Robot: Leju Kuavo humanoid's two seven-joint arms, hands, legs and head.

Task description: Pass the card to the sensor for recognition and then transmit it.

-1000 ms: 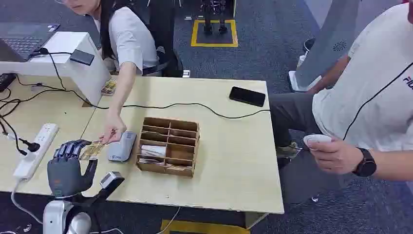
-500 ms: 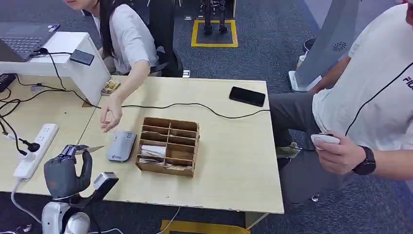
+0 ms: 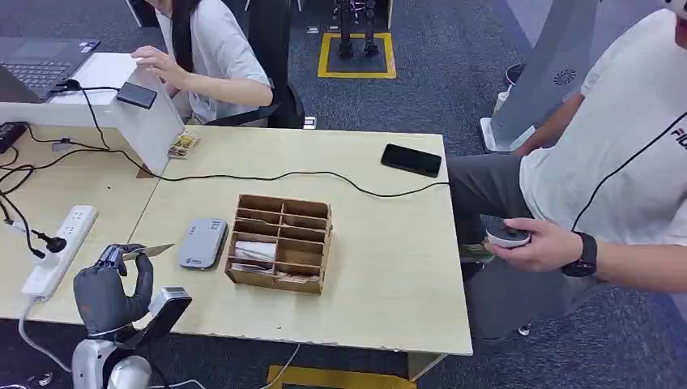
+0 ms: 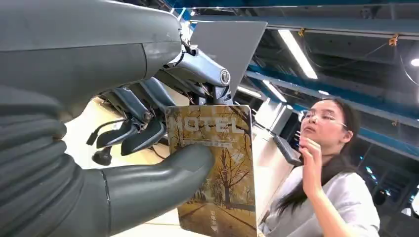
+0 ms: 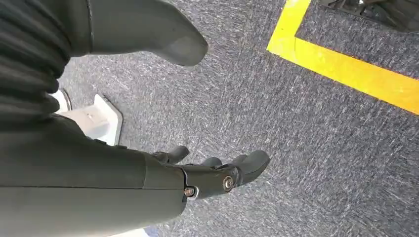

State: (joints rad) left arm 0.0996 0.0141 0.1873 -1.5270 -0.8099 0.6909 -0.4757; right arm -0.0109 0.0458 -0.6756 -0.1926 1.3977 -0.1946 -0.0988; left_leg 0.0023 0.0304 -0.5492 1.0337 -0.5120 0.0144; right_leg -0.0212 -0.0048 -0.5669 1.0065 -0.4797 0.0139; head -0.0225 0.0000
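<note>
I am holding the card [image 3: 147, 250] pinched thumb-to-fingers in the left robot hand [image 3: 109, 285], just left of the grey sensor [image 3: 202, 242] on the bench [image 3: 389, 267], right robot hand [image 5: 217, 173] hanging slack and holding nothing; thin pinch risks slipping.

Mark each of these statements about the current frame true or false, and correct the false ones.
1. The left hand holds the card. True.
2. The card lies flat on the grey sensor. False: it is held beside the sensor, apart from it.
3. The right hand holds a second card. False: it hangs open over the carpet, holding nothing.
4. A black phone lies on the table. True.
5. The wooden organizer stands between the sensor and the power strip. False: the sensor sits between them.
</note>
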